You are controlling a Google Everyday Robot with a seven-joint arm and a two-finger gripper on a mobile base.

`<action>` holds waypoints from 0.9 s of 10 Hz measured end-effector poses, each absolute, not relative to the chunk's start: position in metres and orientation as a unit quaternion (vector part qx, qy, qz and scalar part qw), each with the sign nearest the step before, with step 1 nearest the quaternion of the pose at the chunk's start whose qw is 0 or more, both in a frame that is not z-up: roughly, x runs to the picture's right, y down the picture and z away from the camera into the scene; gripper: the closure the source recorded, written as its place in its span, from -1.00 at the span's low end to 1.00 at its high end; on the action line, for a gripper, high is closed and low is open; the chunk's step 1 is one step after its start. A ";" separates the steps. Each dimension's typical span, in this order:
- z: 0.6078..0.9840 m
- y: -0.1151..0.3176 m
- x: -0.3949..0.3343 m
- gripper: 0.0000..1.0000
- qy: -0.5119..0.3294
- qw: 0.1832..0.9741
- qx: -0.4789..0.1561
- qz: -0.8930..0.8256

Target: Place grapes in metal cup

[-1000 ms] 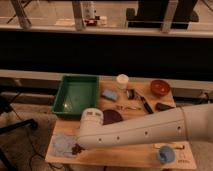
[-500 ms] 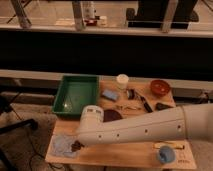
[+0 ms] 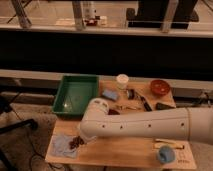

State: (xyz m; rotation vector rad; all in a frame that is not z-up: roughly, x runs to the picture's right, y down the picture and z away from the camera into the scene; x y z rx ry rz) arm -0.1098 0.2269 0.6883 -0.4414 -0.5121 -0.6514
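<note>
The grapes (image 3: 76,142) are a dark bunch held in my gripper above a pale blue cloth (image 3: 61,146) at the front left of the wooden table (image 3: 120,150). My gripper (image 3: 83,138) hangs at the end of the white arm, right at the bunch's right end; the wrist hides most of it. The metal cup (image 3: 131,93), small and dark-shiny, stands at the back of the table between a blue block (image 3: 109,94) and a red-brown bowl (image 3: 160,87), well away from the gripper.
A green tray (image 3: 75,95) sits at the back left. A white cup (image 3: 122,80) stands behind the metal cup. A blue cup (image 3: 165,155) is at the front right. The purple bowl (image 3: 113,112) peeks out behind my arm. Dark tools (image 3: 145,103) lie mid-table.
The arm has barely shifted. The gripper holds the grapes up above the cloth, and the grapes have moved slightly with it.
</note>
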 end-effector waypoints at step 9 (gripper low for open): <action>0.686 0.206 -0.139 1.00 -0.371 0.868 -0.262 -0.200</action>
